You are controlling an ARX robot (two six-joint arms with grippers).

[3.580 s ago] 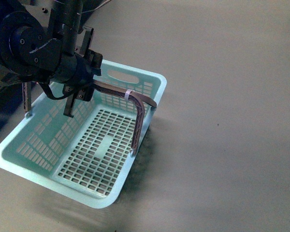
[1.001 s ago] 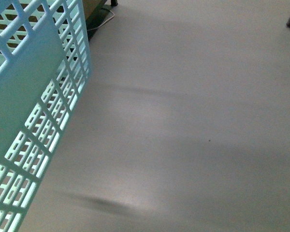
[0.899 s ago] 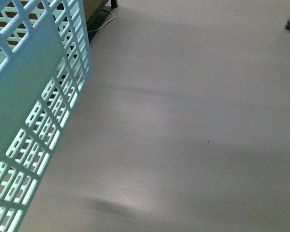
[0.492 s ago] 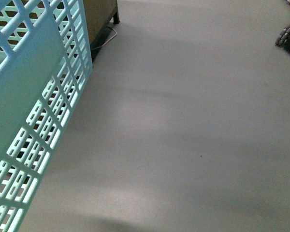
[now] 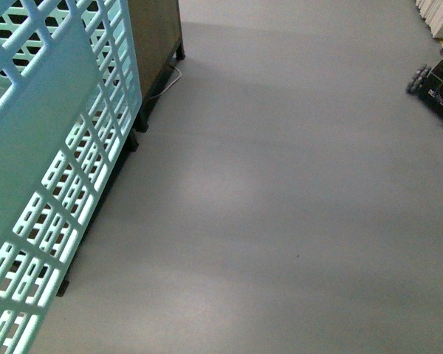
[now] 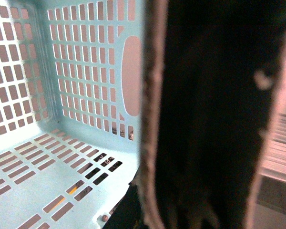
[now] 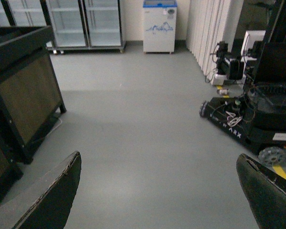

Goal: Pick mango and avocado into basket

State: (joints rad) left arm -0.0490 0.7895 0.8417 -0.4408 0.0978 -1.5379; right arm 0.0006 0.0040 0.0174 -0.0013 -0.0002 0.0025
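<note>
Right in front of the left jaws, the basket (image 6: 86,71) is empty. A dark bar (image 6: 209,109), likely its handle, sits so close that I cannot tell if those jaws grip it, and no mango or avocado shows. The right gripper (image 7: 158,162) has its jaws wide apart with only floor (image 7: 143,124) between them, so I think the basket is being carried and the fruit must be found next. Ahead of them a black cart (image 7: 248,119) reads "ARX".

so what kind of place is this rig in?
Likely an indoor robotics lab or mock shop, judging by the right wrist view: glass-door fridges, a wheeled ARX robot base parked nearby, and a bare grey floor.
</note>
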